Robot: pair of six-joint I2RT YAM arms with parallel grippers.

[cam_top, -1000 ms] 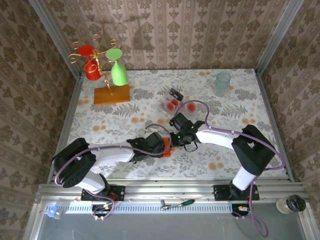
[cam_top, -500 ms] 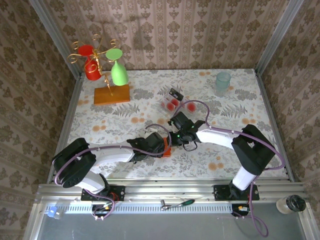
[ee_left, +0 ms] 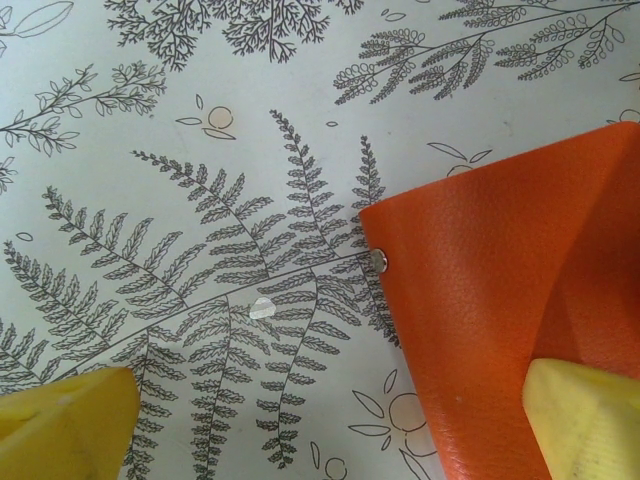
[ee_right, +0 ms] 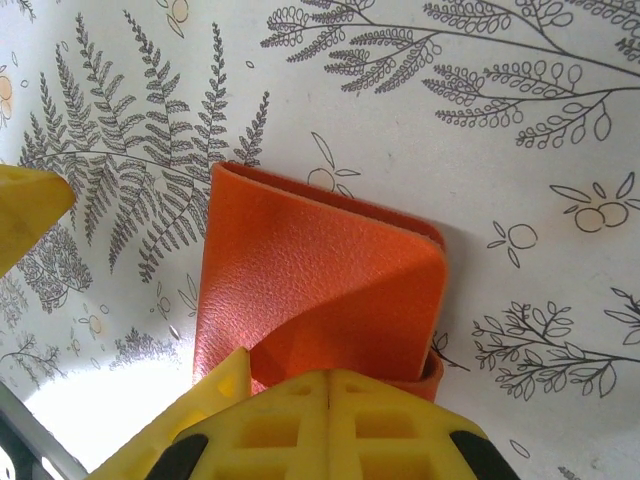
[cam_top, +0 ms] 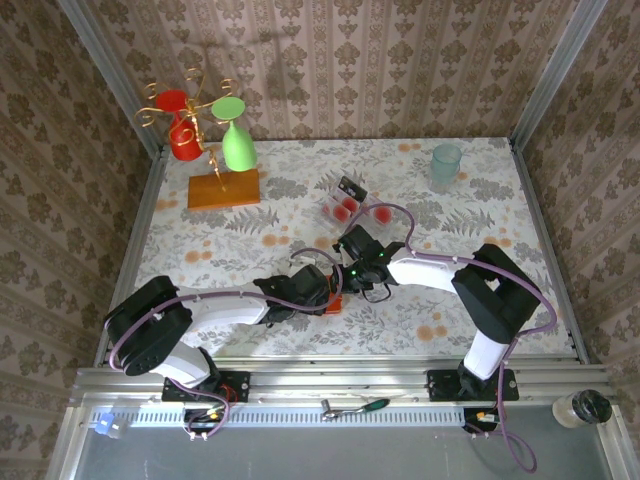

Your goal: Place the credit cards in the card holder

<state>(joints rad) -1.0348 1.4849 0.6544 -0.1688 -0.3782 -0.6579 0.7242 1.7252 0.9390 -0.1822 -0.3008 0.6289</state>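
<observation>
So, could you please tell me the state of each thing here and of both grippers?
card holder: folded, orange side up
credit cards: loose pile, outside the card holder
left gripper: open, straddling the card holder's corner
right gripper: shut, at the card holder's edge
cup: upright
green glass: hanging upside down on the stand
red glass: hanging, tilted

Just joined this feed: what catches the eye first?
The orange card holder at centre, its edge pinched by the shut right gripper while the open left gripper straddles its corner. Beyond it lies the pile of red-blotched credit cards; red and green goblets hang far left.
</observation>
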